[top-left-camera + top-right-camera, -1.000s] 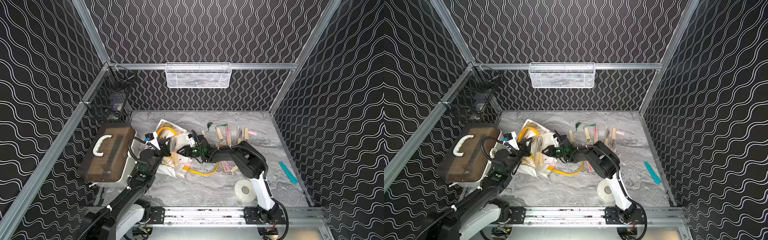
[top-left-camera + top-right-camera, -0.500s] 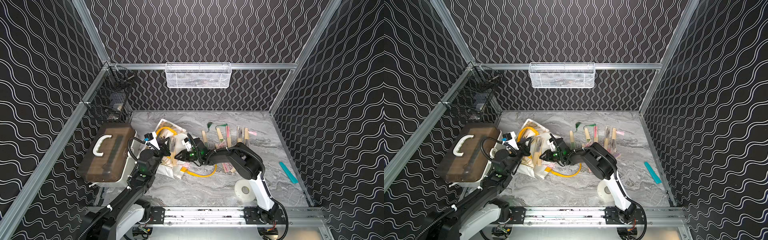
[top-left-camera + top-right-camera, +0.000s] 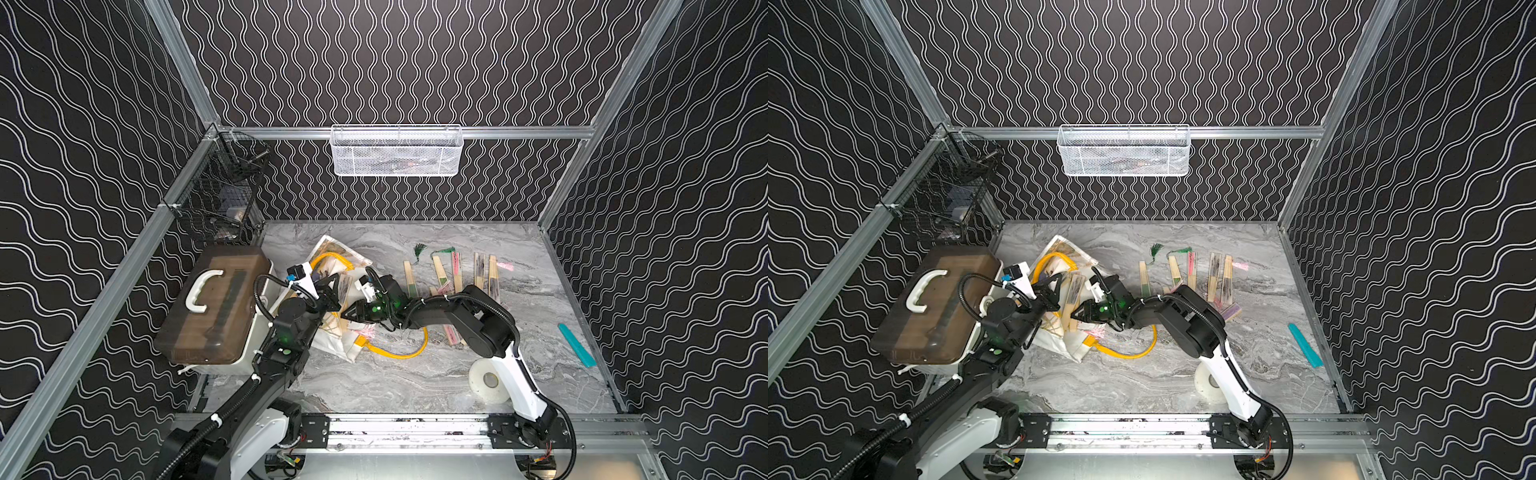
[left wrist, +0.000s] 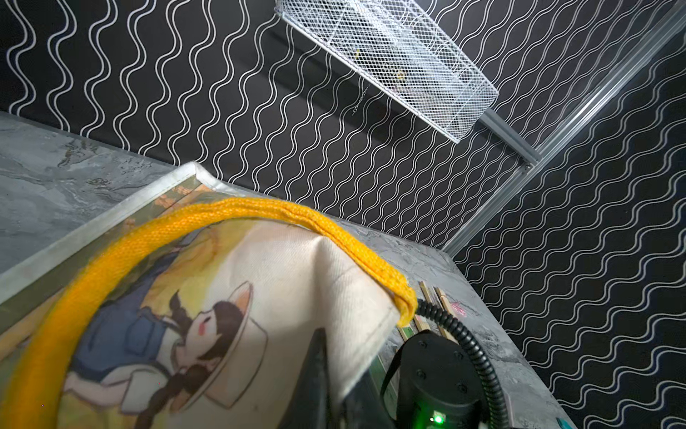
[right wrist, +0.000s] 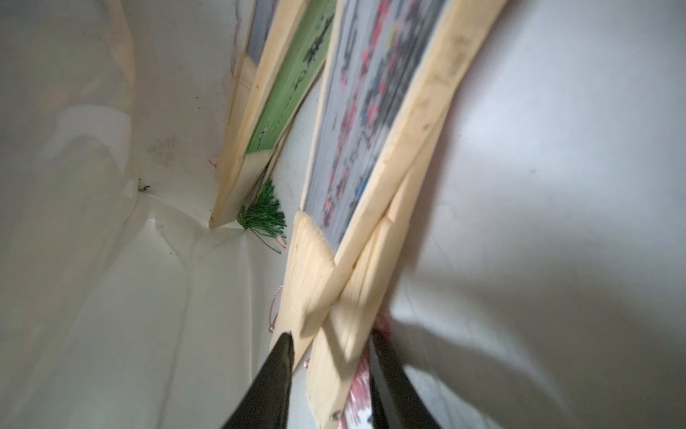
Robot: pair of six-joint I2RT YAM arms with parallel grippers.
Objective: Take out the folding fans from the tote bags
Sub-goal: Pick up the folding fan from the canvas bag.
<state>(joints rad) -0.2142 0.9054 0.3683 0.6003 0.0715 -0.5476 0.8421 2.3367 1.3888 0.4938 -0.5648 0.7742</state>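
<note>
While pinching the tote bag (image 4: 297,282) rim with the clamped left gripper (image 3: 329,291), reaching inside with the right gripper (image 5: 330,340), straddling one fan's end, hold unconfirmable. Partway through: leaving several removed fans (image 3: 478,270) out on the table (image 3: 415,374), fishing among at least three folding fans (image 5: 371,130) inside.

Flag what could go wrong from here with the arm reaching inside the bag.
1. The right pincer flanks two crossed fans; it may drag both out and drop one.
2. The green fan lies deeper in the corner and could get left behind.
3. The left pincer is shut on the bag; if that cloth slips, the mouth may fall onto the right pincer.
</note>
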